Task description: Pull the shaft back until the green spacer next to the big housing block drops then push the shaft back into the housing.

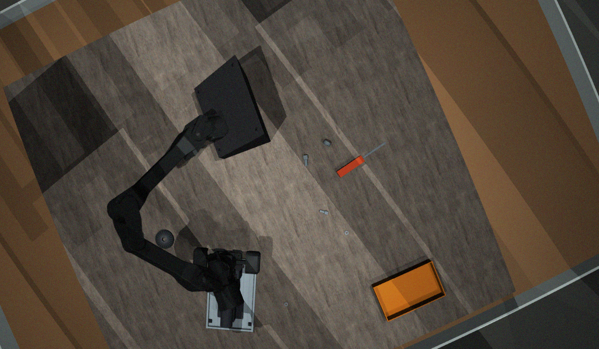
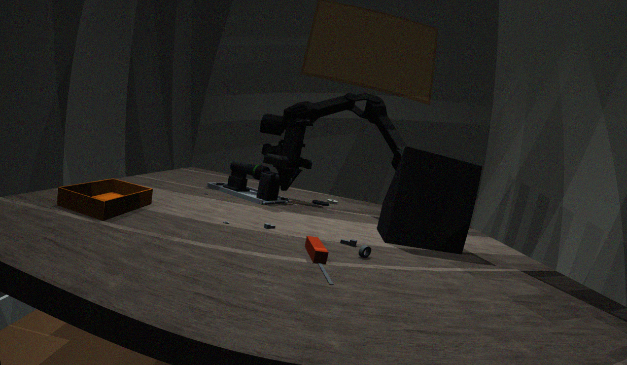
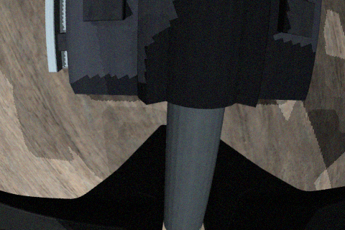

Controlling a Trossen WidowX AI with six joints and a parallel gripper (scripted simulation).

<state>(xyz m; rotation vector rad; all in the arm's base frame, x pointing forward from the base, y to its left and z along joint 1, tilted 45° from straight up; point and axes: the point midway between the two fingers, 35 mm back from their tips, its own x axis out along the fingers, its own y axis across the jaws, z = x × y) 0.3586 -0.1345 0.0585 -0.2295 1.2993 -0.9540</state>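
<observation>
Two fingers shut on the shaft (image 3: 193, 172), with contact from either side. In the gripper (image 1: 223, 256) (image 2: 286, 185) (image 3: 180, 134), just outside the block (image 3: 212, 43) (image 2: 268, 185): the shaft's protruding length, its other part running into that block. Beyond the block from the fingertips, raised above the plate (image 1: 209, 310) (image 2: 215, 186) (image 3: 52, 25): the green spacer (image 2: 254, 169), off the table (image 1: 266, 195) (image 2: 193, 254); contact with its neighbours too small to tell. Near the gripper, to one side: a dark disc (image 1: 162, 239) (image 2: 320, 203), flat on the table. Well apart from the gripper: the black box (image 1: 232, 108) (image 2: 431, 199), the red handle (image 1: 350, 166) (image 2: 316, 249) with a thin gray blade (image 1: 374, 149) (image 2: 325, 274), and the orange tray (image 1: 380, 304) (image 2: 81, 203). From above, fingertips hidden under the wrist.
</observation>
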